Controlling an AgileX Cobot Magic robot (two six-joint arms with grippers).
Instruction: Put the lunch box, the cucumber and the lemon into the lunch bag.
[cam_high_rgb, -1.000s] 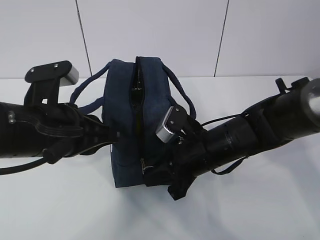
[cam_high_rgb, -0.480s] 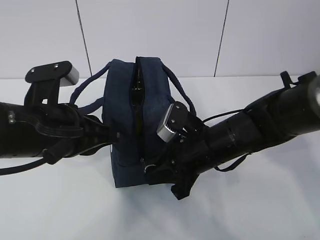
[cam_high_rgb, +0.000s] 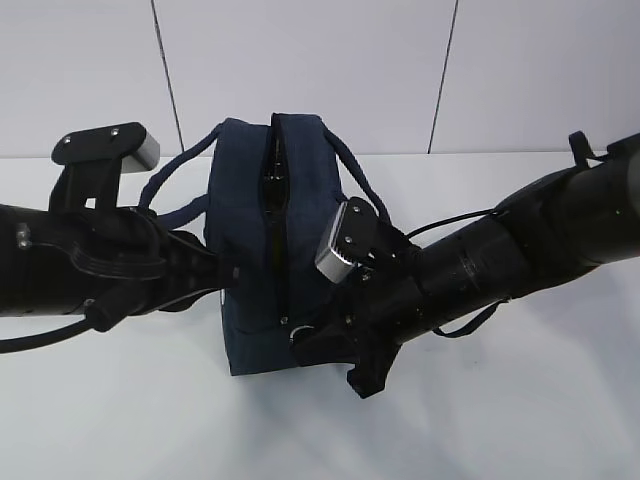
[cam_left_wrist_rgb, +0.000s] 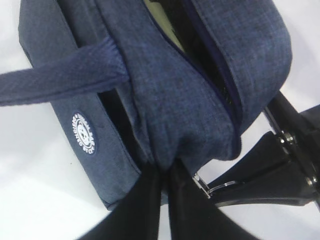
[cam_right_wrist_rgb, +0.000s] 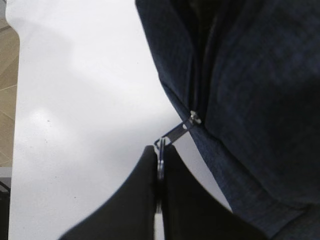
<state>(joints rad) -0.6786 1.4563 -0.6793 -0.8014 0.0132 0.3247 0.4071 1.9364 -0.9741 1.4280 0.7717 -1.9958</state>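
The navy lunch bag (cam_high_rgb: 250, 200) stands in the middle of the white table, its zipper slit on top running towards me. My left gripper (cam_high_rgb: 232, 272) is shut on the fabric at the bag's near end (cam_left_wrist_rgb: 164, 170). My right gripper (cam_high_rgb: 300, 335) is shut on the metal ring pull (cam_right_wrist_rgb: 161, 145) at the near end of the zipper. In the left wrist view the slit gapes, and a sliver of the lunch box's pale green lid (cam_left_wrist_rgb: 156, 12) shows inside. A white emblem (cam_left_wrist_rgb: 84, 132) marks the bag's side. The cucumber and the lemon are hidden.
The bag's loop handles (cam_high_rgb: 175, 165) hang out to both sides. Bare white table (cam_high_rgb: 150, 420) lies in front of the arms. A white panelled wall stands close behind the bag. In the right wrist view the table's edge (cam_right_wrist_rgb: 15, 75) gives way to wooden floor.
The right arm has shifted a little to the right and its forearm has risen, still holding the ring pull. The left arm and the bag have stayed put.
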